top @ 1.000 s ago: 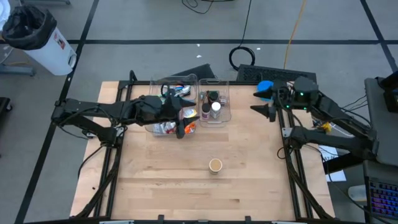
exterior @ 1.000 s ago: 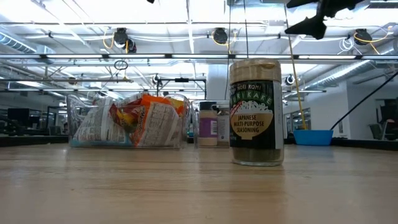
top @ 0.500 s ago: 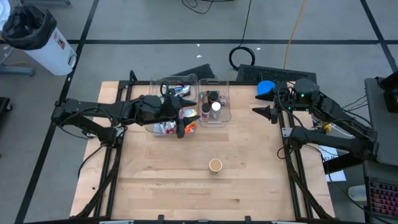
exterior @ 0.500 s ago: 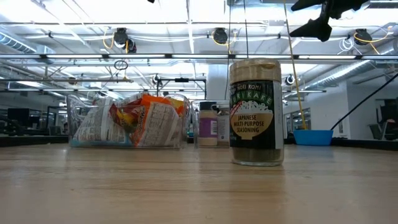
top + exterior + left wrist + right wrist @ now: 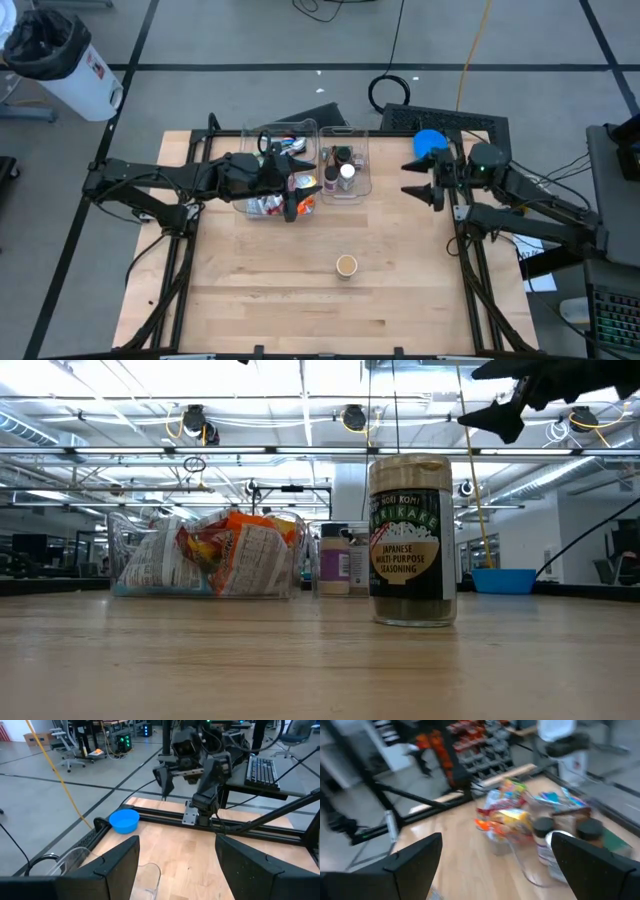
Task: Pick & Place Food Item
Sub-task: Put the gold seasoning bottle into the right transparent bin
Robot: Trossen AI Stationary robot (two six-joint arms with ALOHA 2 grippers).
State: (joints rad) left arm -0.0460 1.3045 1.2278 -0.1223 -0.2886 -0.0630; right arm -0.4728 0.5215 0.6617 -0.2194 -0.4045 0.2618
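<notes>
A jar of Japanese seasoning [image 5: 346, 265] [image 5: 412, 540] stands upright on its base on the wooden table, toward the near middle, and no gripper touches it. My left gripper [image 5: 295, 182] [image 5: 177, 842] hovers open over a clear bin of snack packets [image 5: 272, 172] [image 5: 506, 815] at the far middle. My right gripper [image 5: 421, 181] [image 5: 495, 395] [image 5: 495, 865] hangs open in the air near the table's right edge, pointing toward the bins, with nothing between its fingers.
A second clear bin [image 5: 345, 170] holding small bottles [image 5: 545, 831] stands right of the snack bin. A blue bowl [image 5: 429, 141] [image 5: 124, 820] sits at the far right corner. Bare wood lies around the jar and along the near half.
My right gripper has sunk a little and drifted toward the table's near edge, tipping its fingers closer to level. It has stayed open. The jar and the bins have not moved.
</notes>
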